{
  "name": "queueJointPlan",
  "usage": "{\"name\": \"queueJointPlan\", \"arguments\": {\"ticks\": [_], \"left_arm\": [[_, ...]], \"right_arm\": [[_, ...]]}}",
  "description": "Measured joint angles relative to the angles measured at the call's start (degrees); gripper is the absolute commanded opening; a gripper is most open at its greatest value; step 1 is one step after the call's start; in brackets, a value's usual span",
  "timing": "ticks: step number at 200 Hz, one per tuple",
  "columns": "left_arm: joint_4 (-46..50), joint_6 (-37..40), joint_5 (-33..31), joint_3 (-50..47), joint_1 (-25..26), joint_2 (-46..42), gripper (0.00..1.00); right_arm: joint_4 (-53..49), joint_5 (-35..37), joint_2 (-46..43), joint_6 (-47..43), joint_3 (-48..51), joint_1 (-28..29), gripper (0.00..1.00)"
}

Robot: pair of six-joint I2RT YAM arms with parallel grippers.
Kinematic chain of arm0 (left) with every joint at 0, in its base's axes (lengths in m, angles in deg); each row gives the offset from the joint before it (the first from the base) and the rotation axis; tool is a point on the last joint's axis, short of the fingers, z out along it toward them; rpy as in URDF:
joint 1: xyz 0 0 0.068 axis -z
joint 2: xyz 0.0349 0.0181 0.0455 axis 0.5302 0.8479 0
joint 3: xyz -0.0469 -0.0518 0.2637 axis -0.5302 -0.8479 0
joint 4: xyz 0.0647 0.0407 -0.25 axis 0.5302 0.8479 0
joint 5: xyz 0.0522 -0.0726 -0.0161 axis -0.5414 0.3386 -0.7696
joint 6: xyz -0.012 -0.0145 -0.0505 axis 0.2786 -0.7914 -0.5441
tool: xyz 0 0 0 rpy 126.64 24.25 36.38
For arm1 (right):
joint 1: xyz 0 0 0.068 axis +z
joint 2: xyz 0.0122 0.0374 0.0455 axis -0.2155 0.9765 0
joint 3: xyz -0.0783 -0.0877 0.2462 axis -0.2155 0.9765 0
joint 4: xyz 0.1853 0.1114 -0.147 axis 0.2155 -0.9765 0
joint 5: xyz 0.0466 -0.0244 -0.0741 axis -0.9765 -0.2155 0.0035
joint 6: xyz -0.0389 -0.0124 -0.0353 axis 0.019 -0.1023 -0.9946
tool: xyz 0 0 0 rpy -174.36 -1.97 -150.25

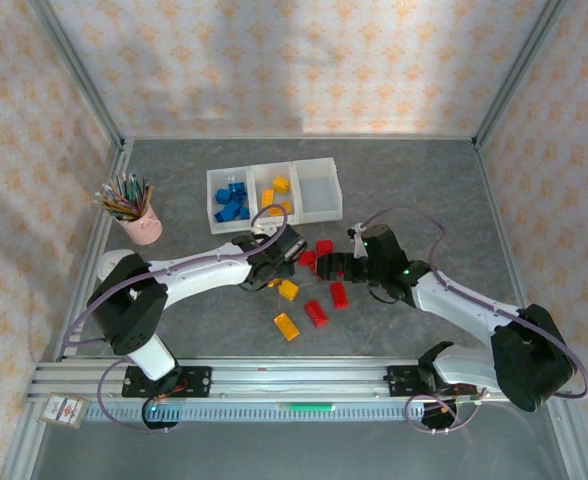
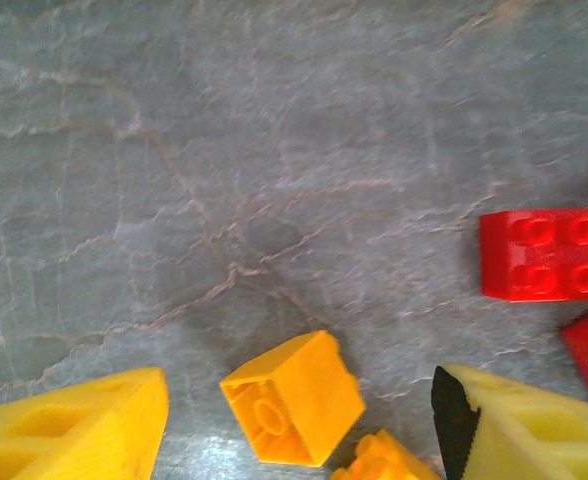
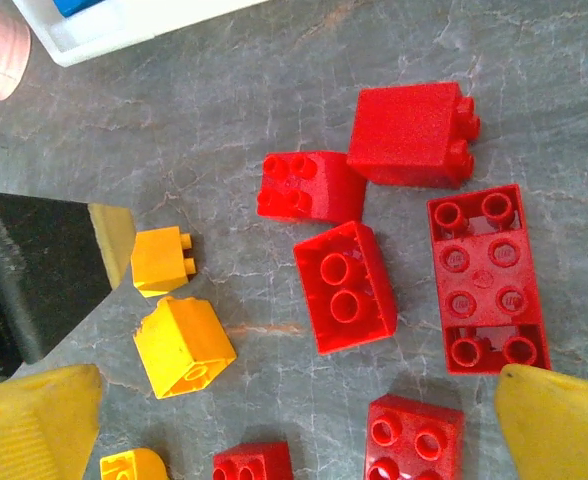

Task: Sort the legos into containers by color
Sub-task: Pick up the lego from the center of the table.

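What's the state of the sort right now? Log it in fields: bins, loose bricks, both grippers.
left bin: blue bricks
middle bin: yellow-orange bricks
right bin: no bricks visible
loose: red bricks and loose yellow-orange bricks on the table, near side of the bins
left gripper: open, fingers above the yellow-orange bricks, not touching them
right gripper: open, above the red bricks
other: pink cup of pencils, left of the bins

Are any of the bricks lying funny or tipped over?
Yes. A yellow brick lies tipped over, hollow underside showing. A small red brick lies upside down, hollow side up. Nothing looks broken.
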Motion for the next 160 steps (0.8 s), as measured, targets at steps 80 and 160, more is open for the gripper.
{"name": "queueJointPlan", "arguments": {"ticks": [80,160], "left_arm": [[-4.4,-7.7,2.3,-1.5,0.0,5.9,0.70],[-5.4,-12.0,1.7,-1.8,0.0,7.7,0.47]], "right_arm": [[0.1,-0.1,0.0,0.0,1.3,0.0,1.00],[0.6,-0.2,0.9,0.0,1.3,0.0,1.00]]}}
